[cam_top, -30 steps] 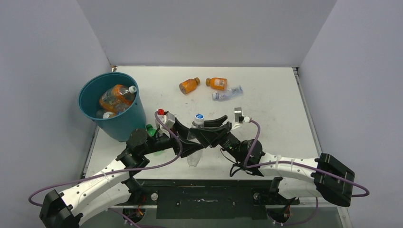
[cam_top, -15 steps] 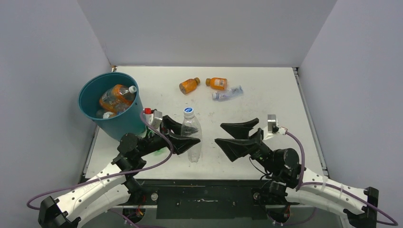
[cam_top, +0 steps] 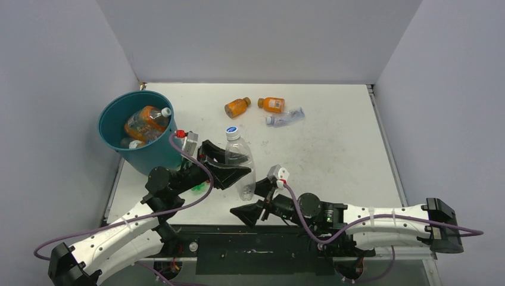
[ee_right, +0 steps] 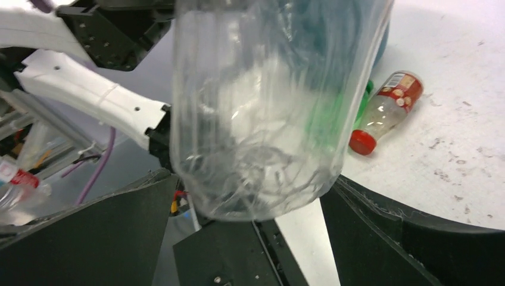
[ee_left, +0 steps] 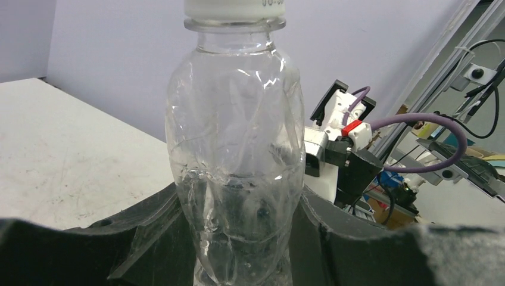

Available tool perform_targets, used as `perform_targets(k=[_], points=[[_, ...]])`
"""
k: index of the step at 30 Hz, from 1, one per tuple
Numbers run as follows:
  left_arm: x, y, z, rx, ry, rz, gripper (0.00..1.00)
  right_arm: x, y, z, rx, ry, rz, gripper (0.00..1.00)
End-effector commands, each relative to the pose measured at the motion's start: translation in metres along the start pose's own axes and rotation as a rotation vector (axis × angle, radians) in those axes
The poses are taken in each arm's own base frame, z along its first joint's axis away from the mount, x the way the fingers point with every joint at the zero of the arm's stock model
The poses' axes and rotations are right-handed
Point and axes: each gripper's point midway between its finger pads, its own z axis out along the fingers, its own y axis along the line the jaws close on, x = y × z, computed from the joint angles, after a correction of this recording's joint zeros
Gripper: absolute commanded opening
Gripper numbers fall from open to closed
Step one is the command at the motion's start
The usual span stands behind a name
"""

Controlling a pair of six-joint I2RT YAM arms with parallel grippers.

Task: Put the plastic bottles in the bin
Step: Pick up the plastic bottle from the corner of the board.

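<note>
We see the left gripper (cam_top: 234,168) clamped on a clear, crumpled plastic bottle (cam_top: 238,156), held upright near the round teal plastic bin (cam_top: 152,158), where an orange-filled bottle (cam_top: 143,122) lies inside. The right gripper (cam_top: 255,201) sits low beside the clear bottle's base, jaws spread wide, holding nothing.

walls: plain pale grey-lilac panels (cam_top: 256,36) at back, left and right
worktop: white, matte, dark scuffs (cam_top: 339,155), boxed in by the walls
near edge: black frame rail (cam_top: 256,245)
light: even, soft shadows
</note>
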Motion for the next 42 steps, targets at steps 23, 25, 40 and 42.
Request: perform_targets(k=[23,25,40,42], points=[[-0.001,-0.018,-0.01,0.02,0.025,0.009,0.34,-0.076,0.003,0.012,0.053,-0.307,-0.044,0.52],[-0.002,-0.019,-0.012,0.018,0.023,0.016,0.55,-0.076,0.001,0.01,0.06,-0.31,-0.044,0.47],[-0.094,-0.019,-0.03,-0.22,-0.234,0.236,0.96,-0.068,-0.01,-0.01,0.093,-0.28,-0.079,0.26],[-0.11,-0.019,-0.024,-0.275,-0.216,0.272,0.96,-0.066,-0.011,-0.01,0.099,-0.269,-0.084,0.26]])
